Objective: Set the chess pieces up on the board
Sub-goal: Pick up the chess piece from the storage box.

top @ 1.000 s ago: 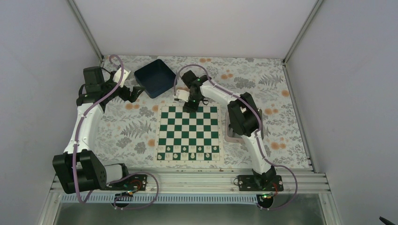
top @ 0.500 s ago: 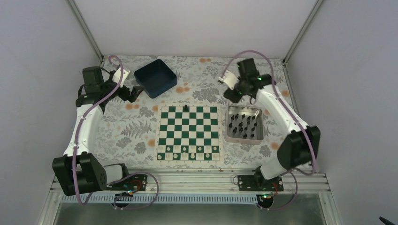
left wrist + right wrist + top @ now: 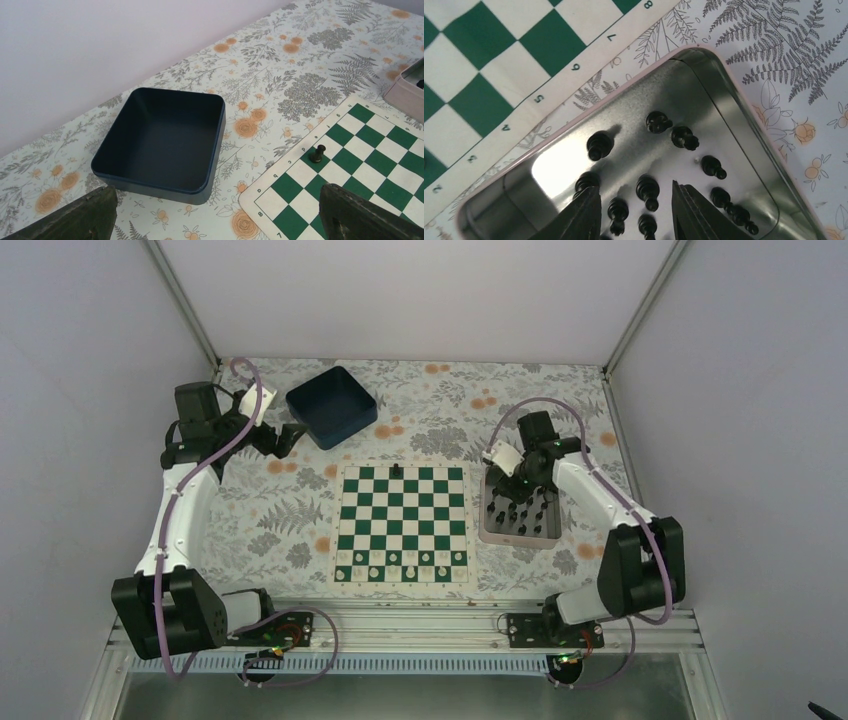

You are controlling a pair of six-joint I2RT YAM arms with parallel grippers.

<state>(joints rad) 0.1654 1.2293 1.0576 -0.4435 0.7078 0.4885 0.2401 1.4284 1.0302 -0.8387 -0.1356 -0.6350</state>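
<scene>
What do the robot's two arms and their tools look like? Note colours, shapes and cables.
The left arm and right arm have white links, bulky black joint housings and a purple cable looping alongside each. The left tool and right tool end in dark, wedge-shaped fingers.

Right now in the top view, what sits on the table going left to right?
blue bin → board → tray

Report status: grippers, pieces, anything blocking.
Left gripper open beside blue bin. Right gripper open over chess pieces in tray. One black piece on board. Nothing blocking.
</scene>
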